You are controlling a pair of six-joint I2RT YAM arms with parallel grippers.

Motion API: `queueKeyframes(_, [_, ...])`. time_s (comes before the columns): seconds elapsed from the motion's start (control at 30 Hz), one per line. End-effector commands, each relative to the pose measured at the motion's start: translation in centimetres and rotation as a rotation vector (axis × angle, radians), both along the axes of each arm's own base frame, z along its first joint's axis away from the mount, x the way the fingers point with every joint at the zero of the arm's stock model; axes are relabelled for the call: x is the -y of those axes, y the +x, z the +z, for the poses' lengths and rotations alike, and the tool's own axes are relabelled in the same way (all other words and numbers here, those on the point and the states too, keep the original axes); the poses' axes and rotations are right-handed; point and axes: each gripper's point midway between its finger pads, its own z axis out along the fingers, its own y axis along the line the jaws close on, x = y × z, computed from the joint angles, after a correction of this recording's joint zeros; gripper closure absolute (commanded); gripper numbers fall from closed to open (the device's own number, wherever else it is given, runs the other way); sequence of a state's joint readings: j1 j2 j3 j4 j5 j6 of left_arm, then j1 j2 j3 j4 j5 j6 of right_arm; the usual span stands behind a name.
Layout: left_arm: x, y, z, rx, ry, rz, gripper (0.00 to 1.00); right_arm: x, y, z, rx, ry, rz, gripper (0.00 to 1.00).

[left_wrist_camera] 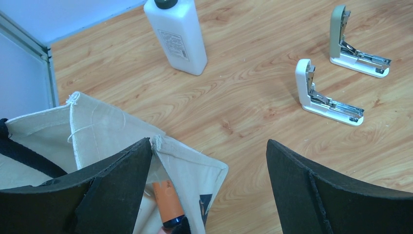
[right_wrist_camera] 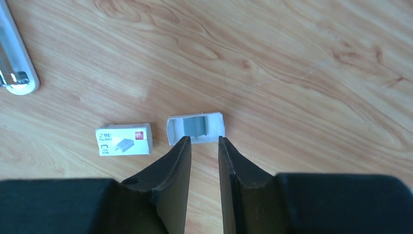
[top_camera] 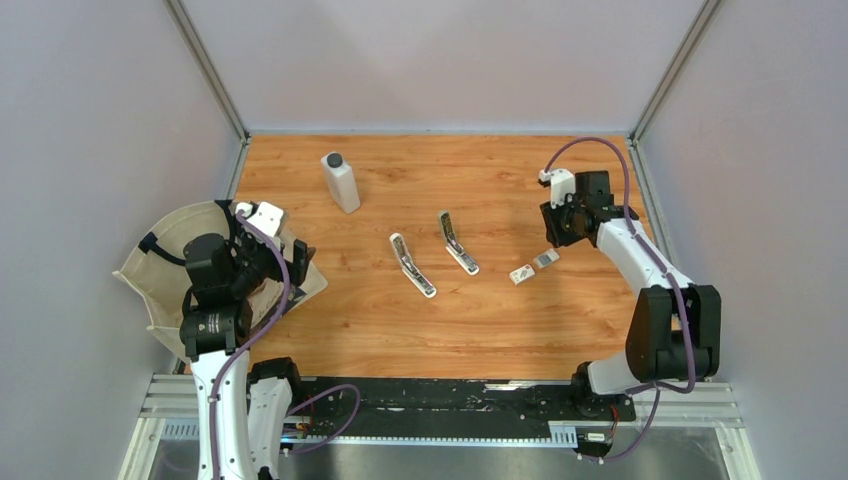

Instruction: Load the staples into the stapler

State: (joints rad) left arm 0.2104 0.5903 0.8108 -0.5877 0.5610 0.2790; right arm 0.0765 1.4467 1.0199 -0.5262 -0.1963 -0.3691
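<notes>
Wooden tabletop [right_wrist_camera: 292,58] is holding the staples [right_wrist_camera: 195,125] in an open tray [right_wrist_camera: 217,127], and the right fingers [right_wrist_camera: 179,158], slightly apart and empty, are hovering beside it, likely about to pinch them.

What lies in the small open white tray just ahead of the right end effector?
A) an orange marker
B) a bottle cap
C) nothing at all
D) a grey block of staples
D: in the right wrist view the tray holds a grey block of staples, while the printed box lies beside it, a little apart.
</notes>
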Motion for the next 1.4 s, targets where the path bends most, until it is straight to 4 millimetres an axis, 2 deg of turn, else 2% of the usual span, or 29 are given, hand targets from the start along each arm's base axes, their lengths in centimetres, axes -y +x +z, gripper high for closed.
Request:
queueKeyframes(0.0, [0.3,-0.8,-1.7,-0.066,-0.03,-0.004,0.05,0.4,-1.6,-1.8,-0.086,-0.002,0.054,0.7])
queueKeyframes(0.1, [0.3,-0.8,-1.7,-0.06,-0.027,-0.004,0.05,0.2,-2.0,-2.8,-0.124,0.005,0.07,0.71])
queueKeyframes(0.3, [0.0,-0.9,-1.5,-0.044,-0.015,0.012,0.05,0.8,-1.2,-5.4,-0.182,-0.03,0.043,0.7])
queueKeyframes(0.43, [0.0,-0.9,-1.5,-0.046,-0.017,0.013,0.05,0.9,-0.8,-6.2,-0.194,-0.052,0.043,0.69])
queueKeyframes(0.93, [0.1,-0.8,-1.4,-0.043,-0.016,0.008,0.05,0.6,0.5,-7.2,-0.191,-0.147,0.018,0.68])
queueKeyframes(1.37, [0.0,-0.8,-1.5,-0.049,-0.017,0.008,0.05,0.5,0.6,-6.4,-0.159,-0.14,0.012,0.79])
